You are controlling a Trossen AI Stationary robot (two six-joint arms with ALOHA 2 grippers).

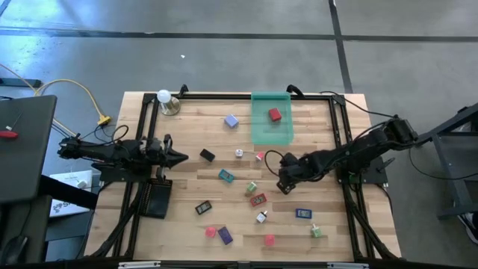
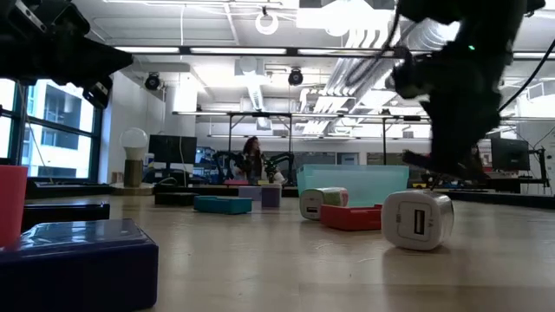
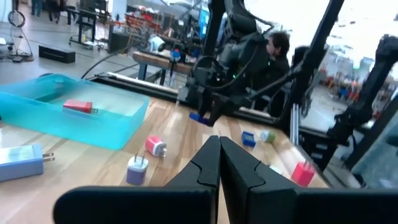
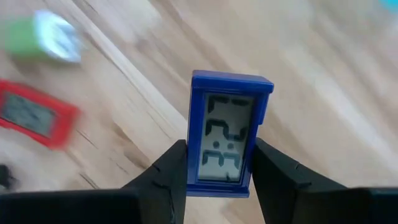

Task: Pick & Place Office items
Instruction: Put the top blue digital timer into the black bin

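Blue digital clock (image 4: pixel 227 134) is held upright by its side edges in the right end effector (image 4: pixel 219 177), above mid-tabletop (image 1: pixel 187 123) | rigid, light, smooth-cased; screen judged fragile | left end effector (image 1: pixel 181 157) closed, empty.

Blue clock (image 4: pixel 227 134), held between the right gripper's (image 4: pixel 219 171) fingers: LCD shows blocky segment digits, not legible with certainty. No other readable text.
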